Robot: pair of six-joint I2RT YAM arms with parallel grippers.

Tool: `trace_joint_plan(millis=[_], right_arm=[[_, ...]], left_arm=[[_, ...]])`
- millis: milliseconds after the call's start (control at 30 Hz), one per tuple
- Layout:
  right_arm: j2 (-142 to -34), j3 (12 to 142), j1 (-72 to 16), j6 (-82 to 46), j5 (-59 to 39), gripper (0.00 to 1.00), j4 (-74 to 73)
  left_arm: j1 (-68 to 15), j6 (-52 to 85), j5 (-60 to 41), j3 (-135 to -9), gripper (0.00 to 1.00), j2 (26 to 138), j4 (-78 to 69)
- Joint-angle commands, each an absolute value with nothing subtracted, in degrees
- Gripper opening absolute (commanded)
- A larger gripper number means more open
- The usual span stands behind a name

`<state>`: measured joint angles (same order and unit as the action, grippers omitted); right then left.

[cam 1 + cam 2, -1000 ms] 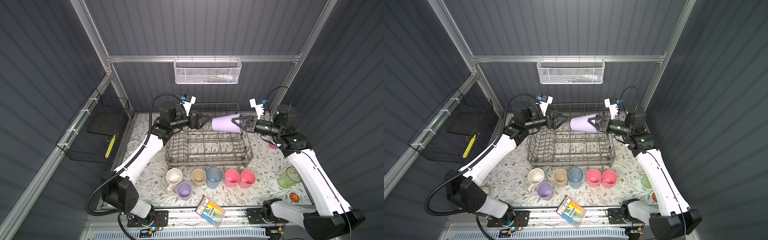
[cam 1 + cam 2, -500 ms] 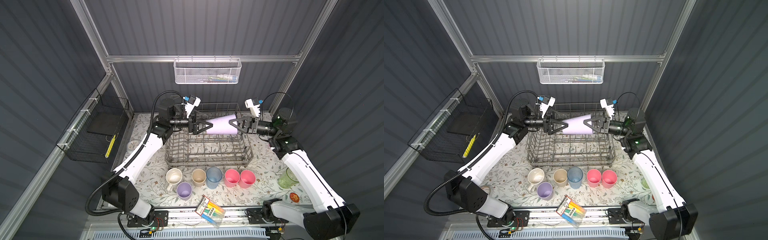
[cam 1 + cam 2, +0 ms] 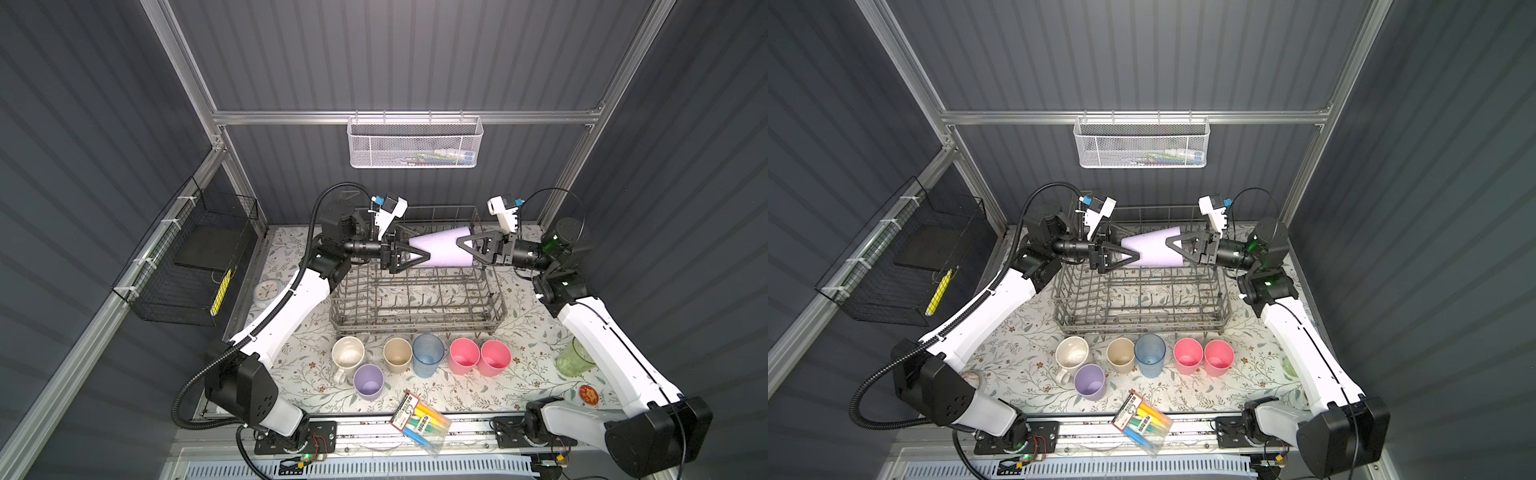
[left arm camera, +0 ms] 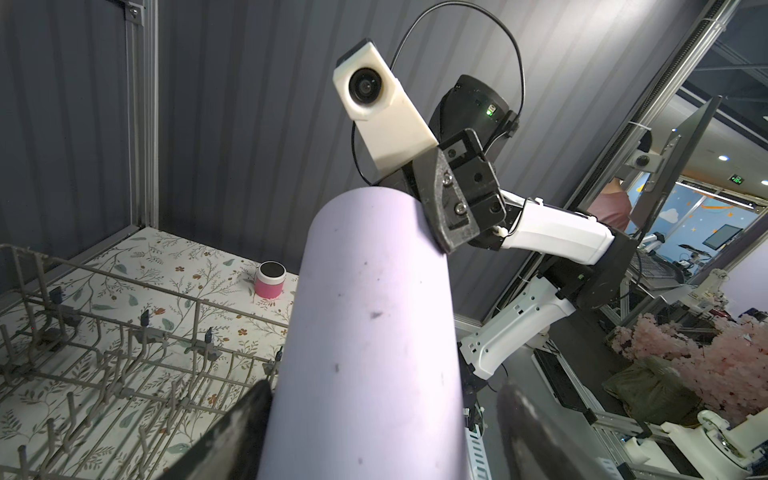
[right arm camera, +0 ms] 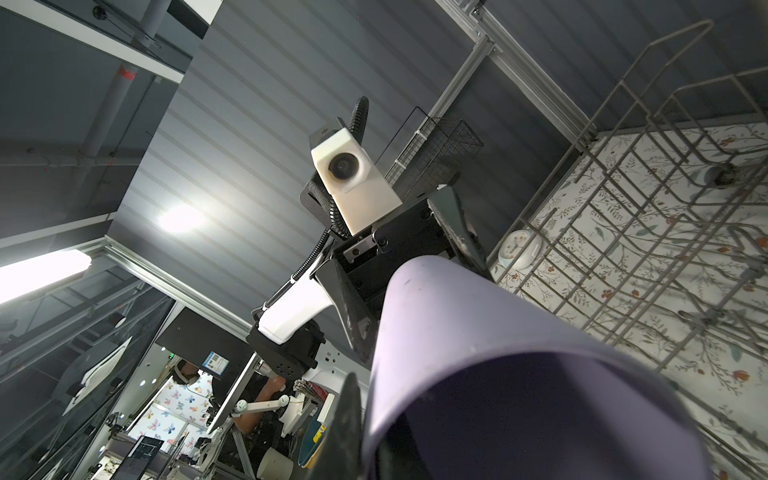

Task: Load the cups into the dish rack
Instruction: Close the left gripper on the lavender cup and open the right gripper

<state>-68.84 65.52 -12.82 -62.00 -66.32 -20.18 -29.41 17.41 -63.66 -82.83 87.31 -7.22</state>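
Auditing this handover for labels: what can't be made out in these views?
Left gripper tips: cut off by left wrist view's lower edge, blurred.
Green tumbler: partly behind the right arm in both top views.
White mesh basket contents: too small, behind mesh, in both top views.

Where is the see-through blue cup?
In both top views the translucent blue cup stands in front of the grey wire dish rack, between the beige cup and a pink cup.

Soft overhead light is evenly brightening the tabletop point(image 3: 528, 340) in both top views. A ceiling lamp point(image 5: 41, 270) is glaring in the right wrist view, where the lilac cup point(image 5: 478, 332) is blurring up close.
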Motion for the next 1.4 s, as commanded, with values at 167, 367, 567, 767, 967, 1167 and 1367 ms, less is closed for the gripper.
trace_joint_plan(millis=[167, 367, 567, 767, 967, 1167, 1367], right_arm=[[-69.39, 65.64, -13.53, -63.06, -65.03, 0.00, -24.08], [-69.39, 65.14, -14.15, -63.23, -64.17, 0.00, -24.42], [-69.04, 64.61, -14.24, -63.24, -63.94, 0.00, -24.39], [-68.55, 64.38, -14.06, -60.45, -63.27, 0.06, -20.47], [-67.55, 64.42, -13.04, -57.63, -62.50, 0.21, -16.35], [-64.92, 65.53, -10.43, -52.57, -60.55, 0.34, -7.86], [-60.12, 65.52, -3.97, -47.29, -58.14, 0.39, 1.22]], left_arm=[[-30.80, 18.02, -64.85, -81.52, 0.76, 86.93, -9.40], [-31.11, 18.18, -65.14, -81.47, 0.64, 86.41, -9.74], [-31.29, 20.37, -65.30, -78.27, 0.42, 85.49, -13.49], [-31.32, 21.86, -64.08, -76.95, 0.19, 83.40, -16.73], [-31.31, 21.54, -61.66, -76.52, 0.06, 81.50, -17.05], [-31.35, 20.92, -59.39, -76.38, 0.02, 80.25, -16.48], [-31.31, 17.02, -56.65, -78.63, 0.02, 79.61, -10.34]])
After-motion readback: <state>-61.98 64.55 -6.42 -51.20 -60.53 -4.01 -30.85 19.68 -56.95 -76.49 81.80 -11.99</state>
